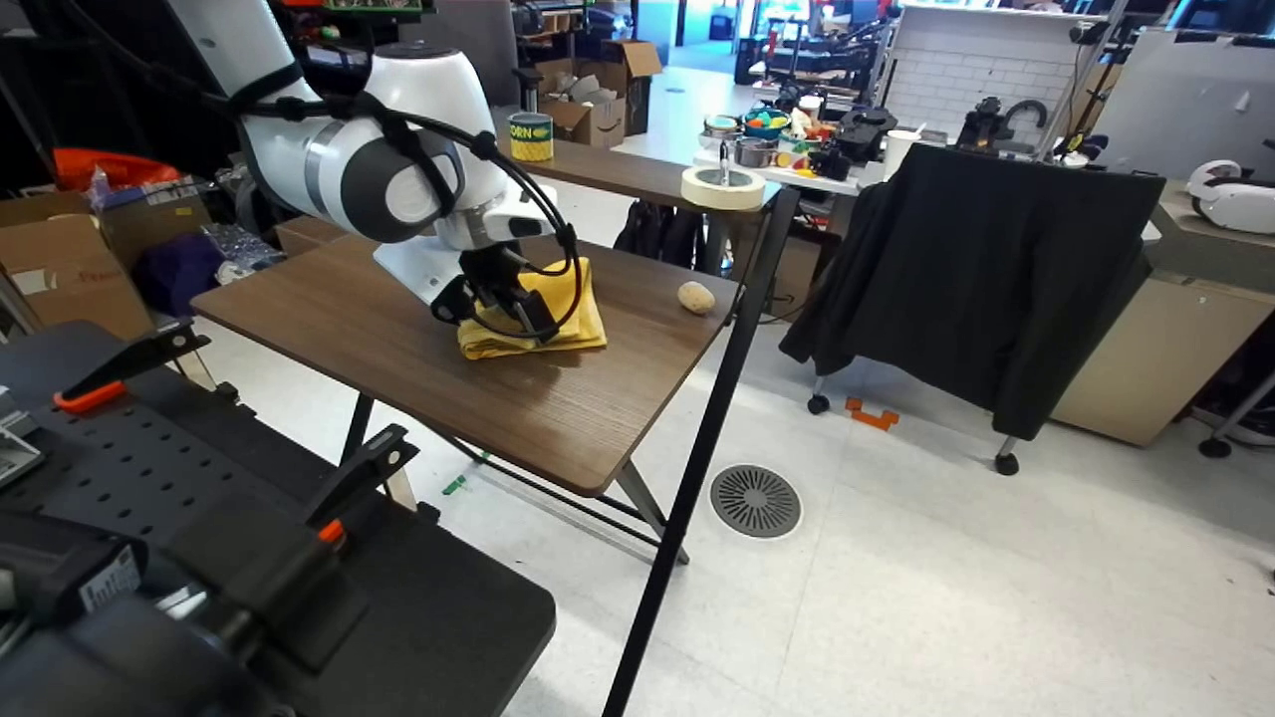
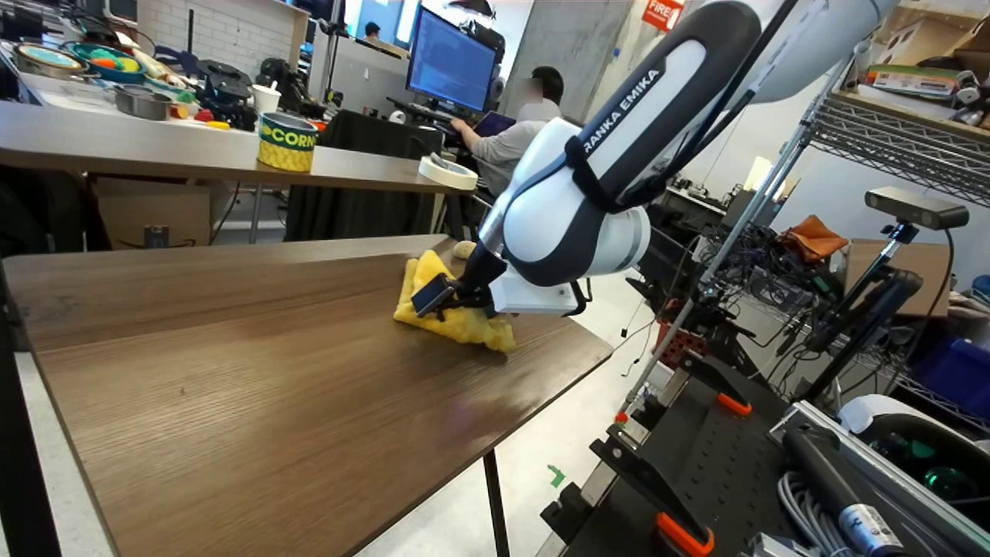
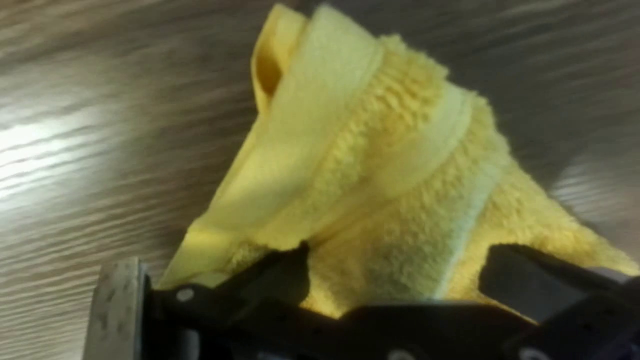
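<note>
A folded yellow towel (image 3: 400,165) lies on the brown wooden table (image 1: 388,329), visible in all three views. My gripper (image 3: 395,275) points down at it with the jaws wide apart. In the wrist view, towel cloth shows between the dark fingers (image 3: 287,272), which stand over or against its surface; whether they touch it I cannot tell. An exterior view has the gripper (image 1: 501,311) low over the towel's middle. From another angle, the gripper (image 2: 458,300) hides part of the towel (image 2: 476,329). Nothing is pinched.
A pale, potato-like object (image 1: 695,297) lies near the table's edge. On a long surface behind stand a corn can (image 2: 286,142) and a tape roll (image 2: 447,172). A black post (image 1: 702,453) rises beside the table. Clamps (image 1: 364,473) sit along the black bench (image 1: 438,607).
</note>
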Robot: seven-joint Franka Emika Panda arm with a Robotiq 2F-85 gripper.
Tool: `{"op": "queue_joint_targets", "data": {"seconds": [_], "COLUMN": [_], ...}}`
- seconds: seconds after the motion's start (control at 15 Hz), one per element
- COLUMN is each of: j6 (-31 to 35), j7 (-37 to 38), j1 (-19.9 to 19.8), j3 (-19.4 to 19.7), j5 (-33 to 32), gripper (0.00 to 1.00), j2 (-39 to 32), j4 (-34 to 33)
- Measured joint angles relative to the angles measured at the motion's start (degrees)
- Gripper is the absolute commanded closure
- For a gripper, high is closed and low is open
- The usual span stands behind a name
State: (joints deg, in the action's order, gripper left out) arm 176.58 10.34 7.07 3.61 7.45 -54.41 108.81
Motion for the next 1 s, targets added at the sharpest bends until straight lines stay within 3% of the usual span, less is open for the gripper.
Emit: {"op": "queue_joint_targets", "data": {"seconds": [0.2, 0.4, 0.6, 1.0], "j6": [-0.1, -1.1, -7.5, -17.1], "j7": [-0.9, -1.0, -0.6, 0.8], "j1": [3.1, 8.7, 13.7, 15.9], "j3": [-2.2, -2.6, -1.3, -1.3], "j5": [-2.3, -4.0, -4.0, -6.0], "gripper": [0.0, 0.0, 0.0, 0.0], "j2": [-0.6, -2.2, -4.5, -9.6], "j4": [-1.5, -4.9, -11.3, -24.2]}}
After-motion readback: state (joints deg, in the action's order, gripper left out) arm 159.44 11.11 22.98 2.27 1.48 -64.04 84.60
